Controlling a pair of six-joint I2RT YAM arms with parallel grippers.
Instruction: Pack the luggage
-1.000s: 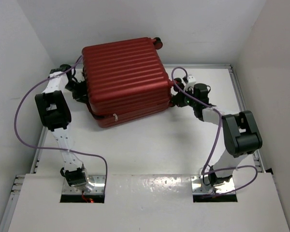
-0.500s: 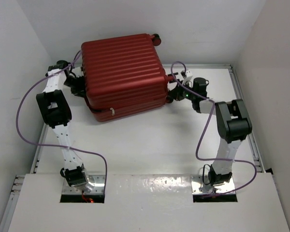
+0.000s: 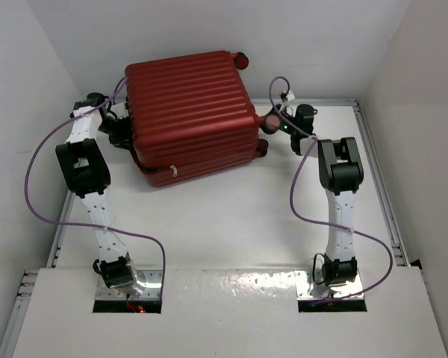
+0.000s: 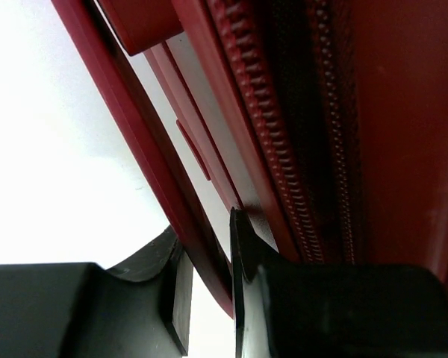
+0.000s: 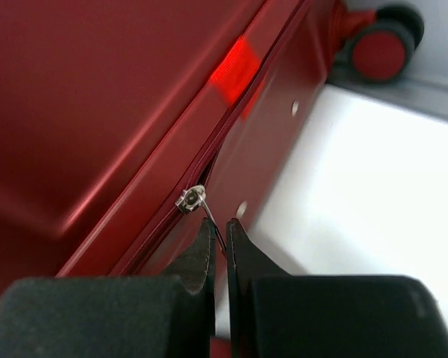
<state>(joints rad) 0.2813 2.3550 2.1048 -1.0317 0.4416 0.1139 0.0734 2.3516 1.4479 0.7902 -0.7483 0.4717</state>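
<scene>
While the luggage (image 3: 190, 112) lies lid-down at the far side of the table (image 3: 231, 224), your right pincer (image 5: 218, 239) pinches the zipper pull (image 5: 194, 200), nearly shut, to draw it along the seam. Your left pincer (image 4: 209, 276) clamps a red rim, probably the shell edge, as a brace.

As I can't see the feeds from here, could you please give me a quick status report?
Left claw clamped on luggage edge. Right claw pinching zipper pull. Luggage lid down. Nothing seen blocking.
</scene>
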